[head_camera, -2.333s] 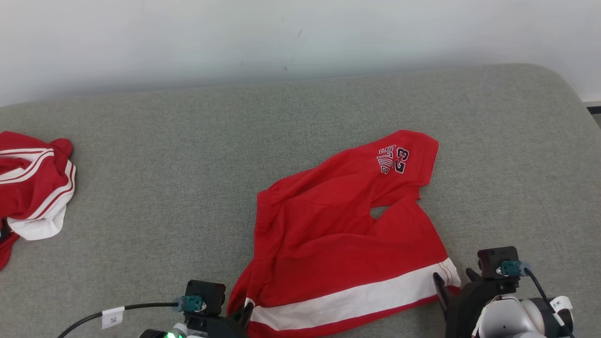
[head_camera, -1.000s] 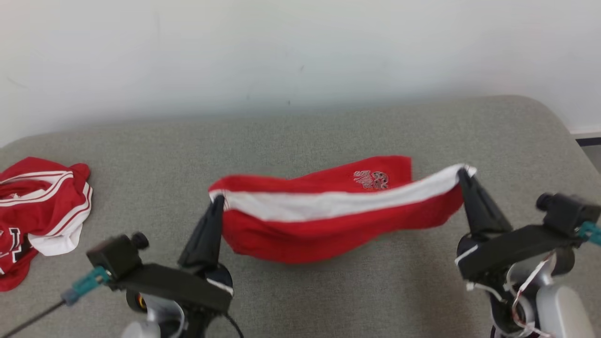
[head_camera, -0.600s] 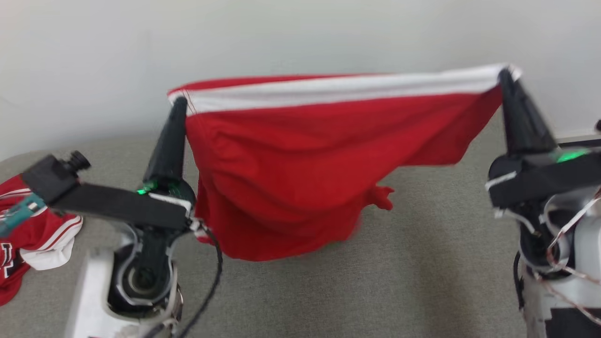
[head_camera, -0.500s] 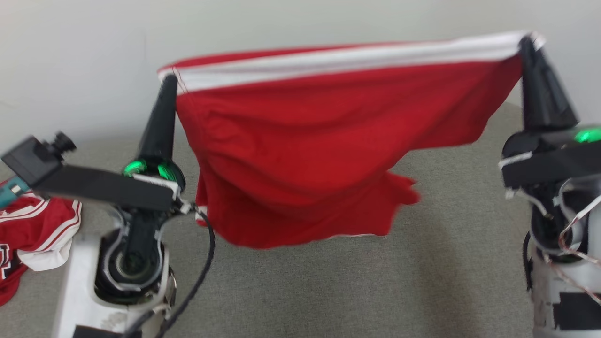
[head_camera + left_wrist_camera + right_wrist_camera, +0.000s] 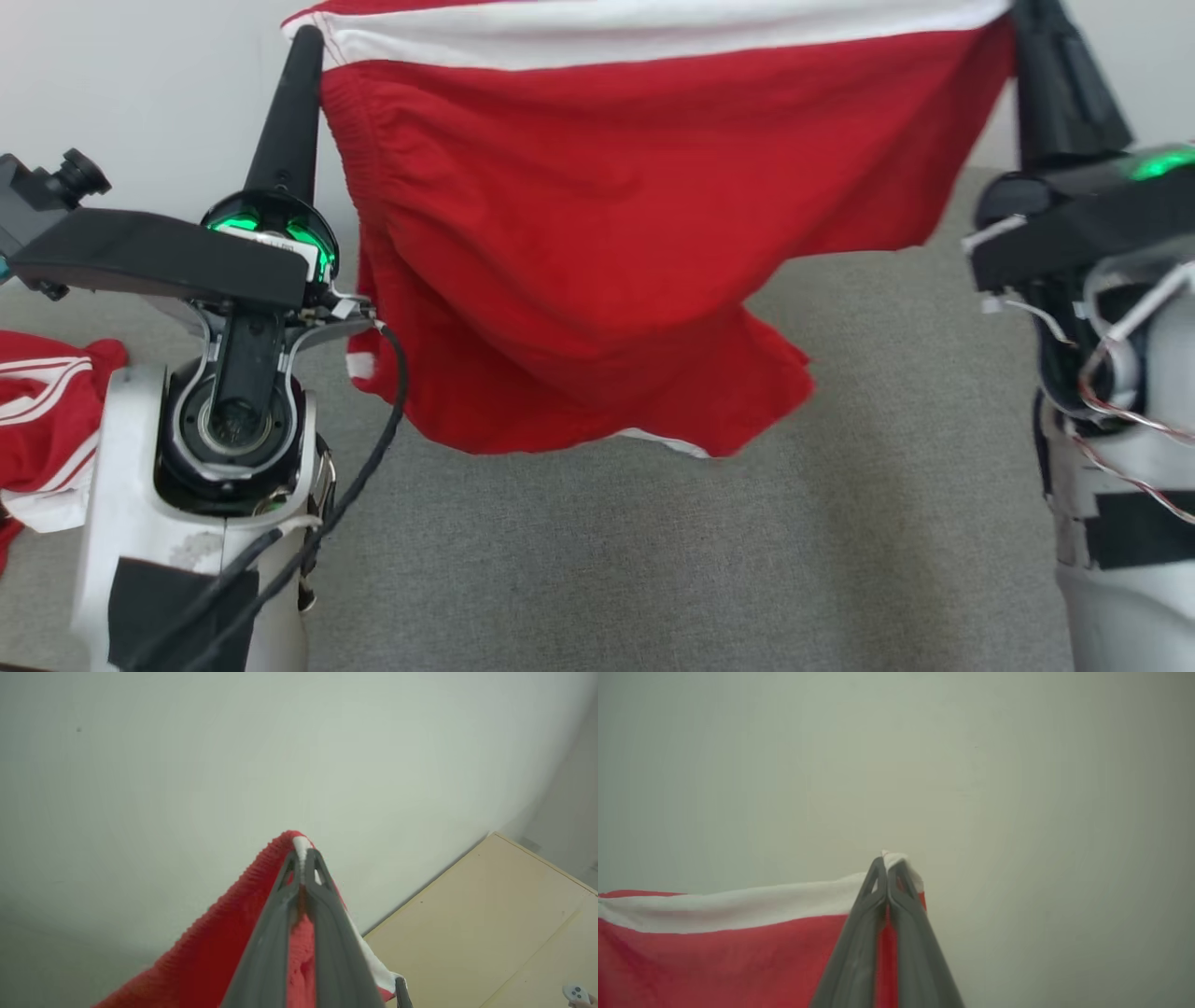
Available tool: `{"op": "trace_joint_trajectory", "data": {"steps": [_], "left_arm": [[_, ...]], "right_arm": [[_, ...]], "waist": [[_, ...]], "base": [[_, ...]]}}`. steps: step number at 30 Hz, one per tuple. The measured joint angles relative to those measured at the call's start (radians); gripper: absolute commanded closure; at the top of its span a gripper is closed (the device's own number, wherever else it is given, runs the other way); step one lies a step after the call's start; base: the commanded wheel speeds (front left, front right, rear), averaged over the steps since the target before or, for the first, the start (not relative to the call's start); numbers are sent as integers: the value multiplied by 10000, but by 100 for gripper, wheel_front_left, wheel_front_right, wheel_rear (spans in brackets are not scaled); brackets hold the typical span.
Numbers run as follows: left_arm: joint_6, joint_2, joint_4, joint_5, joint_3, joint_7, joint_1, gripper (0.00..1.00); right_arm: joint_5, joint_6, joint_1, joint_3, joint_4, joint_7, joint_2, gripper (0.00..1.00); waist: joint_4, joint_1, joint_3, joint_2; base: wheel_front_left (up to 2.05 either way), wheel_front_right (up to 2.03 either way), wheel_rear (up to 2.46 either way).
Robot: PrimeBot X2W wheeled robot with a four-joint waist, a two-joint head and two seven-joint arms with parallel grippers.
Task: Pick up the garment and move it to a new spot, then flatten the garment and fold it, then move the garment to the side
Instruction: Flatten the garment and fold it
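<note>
Grey cloth-covered bench is spreading nearest the camera, with pale forearms rising at either side. A second red garment is lying crumpled on it, off to the left. Above the bench the red garment is hanging in the air, its lower hem drooping and bunching toward the middle, apparently clear of the cloth below. The left gripper is pinching the white-banded edge at one corner, jaws closed tight on the fabric. The right gripper is doing the same at the opposite corner, and the band is running taut between them. Pale wall is standing behind. Judging the step as the carry to a new spot. Doing it well means both arms travelling together at matched height and spacing, holding the band taut without overstretching. It also means lowering the trailing hem first, so the cloth is laying out flat rather than tucking under itself.
</note>
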Motion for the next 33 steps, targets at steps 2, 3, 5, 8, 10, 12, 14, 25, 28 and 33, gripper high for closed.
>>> {"op": "trace_joint_trajectory", "data": {"steps": [2, 3, 5, 8, 10, 12, 14, 25, 28, 33], "left_arm": [[17, 2, 136, -29, 8, -132, -68, 100], [40, 6, 316, -46, 4, -242, -163, 100], [-61, 0, 955, 196, -36, -654, -624, 100], [-236, 4, 1519, 395, -44, -1024, -1017, 100], [-890, 38, 2307, 727, 67, -1760, -1760, 100], [-1214, 59, 2953, 993, 148, -2314, -2152, 100], [-1526, 58, 3597, 1183, 176, -2851, -2523, 100], [-2207, 12, 4330, 1475, -397, -4117, -3455, 100], [-2213, -8, 4334, 1396, -706, -4144, -2780, 100], [-2213, 13, 4115, 1308, -1095, -4144, -1307, 100]], "right_arm": [[-27, -2, -153, 201, 242, -2, -10, 100], [-63, 0, -343, 314, 523, -69, -12, 100], [-196, -2, -1069, 506, 1423, -458, 54, 100], [-247, -2, -1622, 606, 2080, -769, 174, 100], [-458, -2, -2556, 665, 3214, -1532, 489, 100], [-869, 0, -3154, 677, 4021, -2213, 704, 100], [-1315, 0, -3707, 677, 4761, -3066, 825, 100], [-3789, 0, -4526, 165, 5139, -4485, 1223, 100], [-3783, 0, -3940, 481, 5150, -4485, 1055, 100], [-2980, 0, -2913, 1114, 5444, -4479, 366, 100]], "waist": [[-30, 0, 72, 0], [-63, -1, 156, 0], [-152, 0, 449, 0], [-194, 0, 668, 0], [-248, 1, 1030, 0], [-287, 2, 1264, 0], [-323, 2, 1497, 1], [-384, 2, 2592, 1], [-386, 3, 2853, 1], [-340, 3, 2893, 1]], "base": [[0, 0, 0], [0, 0, 0], [0, 0, 0], [0, 0, 0], [0, 0, 0], [0, 0, 0], [0, 0, 0], [0, 0, 0], [0, 0, 0], [0, 0, 0]]}}
